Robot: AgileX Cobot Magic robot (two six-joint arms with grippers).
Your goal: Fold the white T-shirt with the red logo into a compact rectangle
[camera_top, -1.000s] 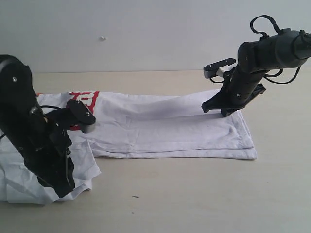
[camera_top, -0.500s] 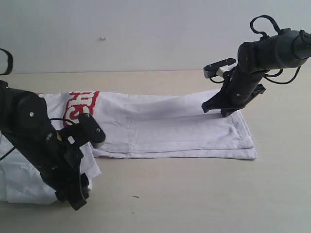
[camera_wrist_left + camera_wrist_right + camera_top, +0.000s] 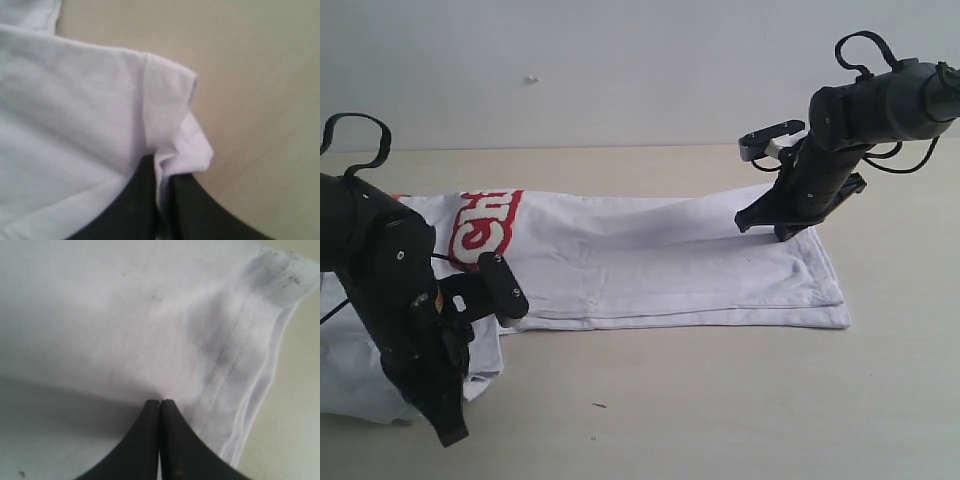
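Left gripper point(image 3: 162, 175) first: its two dark fingers point(image 3: 137, 200) are all but closed, with a thin fold of white cloth clamped between them. It has the shirt point(image 3: 75, 110) by a loose corner. That corner puffs out just past the fingertips, over the bare tan table point(image 3: 250, 75). From where I stand, the gripper point(image 3: 448, 432) is down low at the near left, pointing at the tabletop. The bunched end of the shirt is gathered around and behind the arm.

Over to the right gripper point(image 3: 160, 402): fingers pressed fully together, no gap at all. The tips nip the cloth just beside the stitched hem point(image 3: 225, 355), and a crease runs off from them across the fabric. There are grey smudges point(image 3: 272, 265) on the hem's corner, and the stacked edges of the layers show along that side. Seen from the room, this gripper point(image 3: 785, 232) stands at the far right end of the shirt, and the cloth's back edge rises toward it.

Between the two, the shirt lies on the table as one long band, folded lengthwise, with layered edges showing along the near side. The red logo point(image 3: 480, 225) sits face up near the left end, just beyond the left arm, and part of its white lettering is showing. A pale wall point(image 3: 620, 60) stands behind it all.
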